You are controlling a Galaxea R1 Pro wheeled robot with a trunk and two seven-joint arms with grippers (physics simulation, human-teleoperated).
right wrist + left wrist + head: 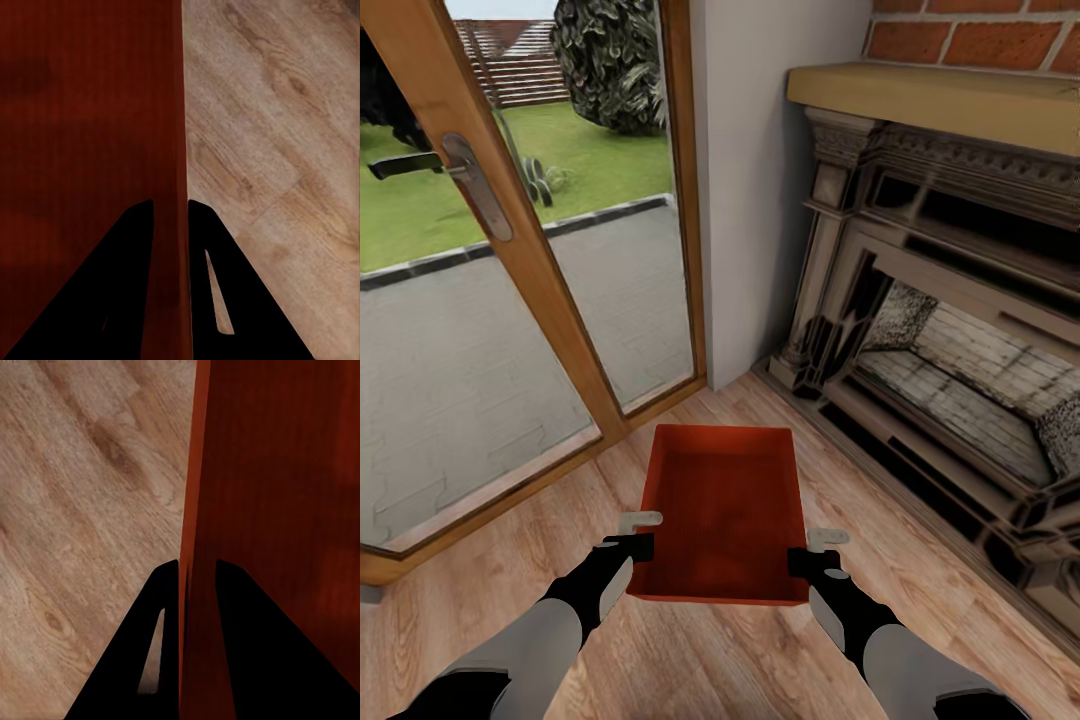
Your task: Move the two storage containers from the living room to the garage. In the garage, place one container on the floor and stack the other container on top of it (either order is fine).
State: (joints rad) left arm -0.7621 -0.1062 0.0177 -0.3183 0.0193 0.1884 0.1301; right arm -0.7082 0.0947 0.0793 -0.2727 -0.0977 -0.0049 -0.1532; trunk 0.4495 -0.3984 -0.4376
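Nearest, the left gripper (641, 533) and right gripper (812, 550) each have jaws closed on a side wall of one bin (722, 510), held over the wood floor (560, 520) between glass door (510, 280) and fireplace (950, 370); judged the carrying step; next, turning away toward the garage without tilting it.

Glass door (510, 330) w/ wood frame, metal handle (475, 185); lawn (420, 205) & paving (470, 330) outside.
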